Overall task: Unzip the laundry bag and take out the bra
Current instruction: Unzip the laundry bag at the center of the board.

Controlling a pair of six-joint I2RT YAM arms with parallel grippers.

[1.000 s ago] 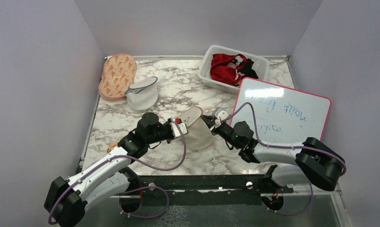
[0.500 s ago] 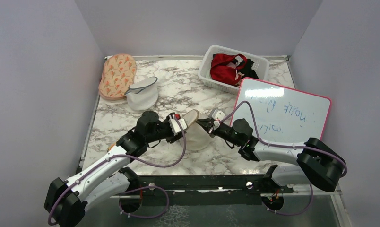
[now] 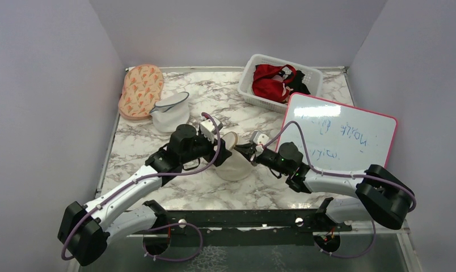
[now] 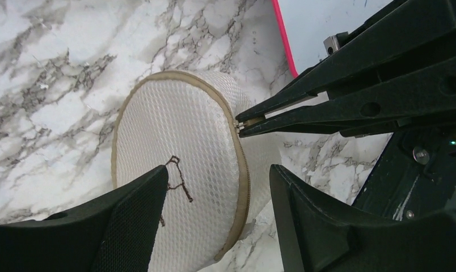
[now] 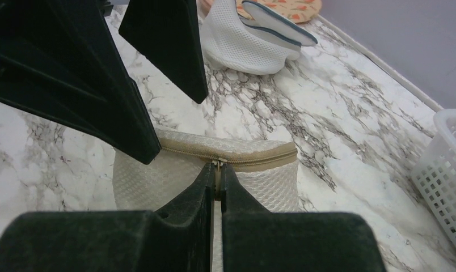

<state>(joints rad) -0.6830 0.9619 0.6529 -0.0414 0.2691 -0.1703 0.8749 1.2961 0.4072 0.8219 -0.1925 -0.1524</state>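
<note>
Left claw (image 4: 217, 170) shifted | laundry bag (image 4: 180, 130) cream mesh, tan-edged | right claw (image 5: 217, 177) pinching pull (image 5: 218, 165)

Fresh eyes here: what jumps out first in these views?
The cream laundry bag stands on edge mid-table, the right gripper pinching its zip pull. The left gripper hangs open by its face. Far right, a red garment fills a white basket.

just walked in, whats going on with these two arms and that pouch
The right gripper is pinched shut on the zipper pull of the cream laundry bag, which sits on the marble table. The left gripper hangs over the bag's rim with its jaws open. The bag looks zipped, and no bra shows yet.
</note>
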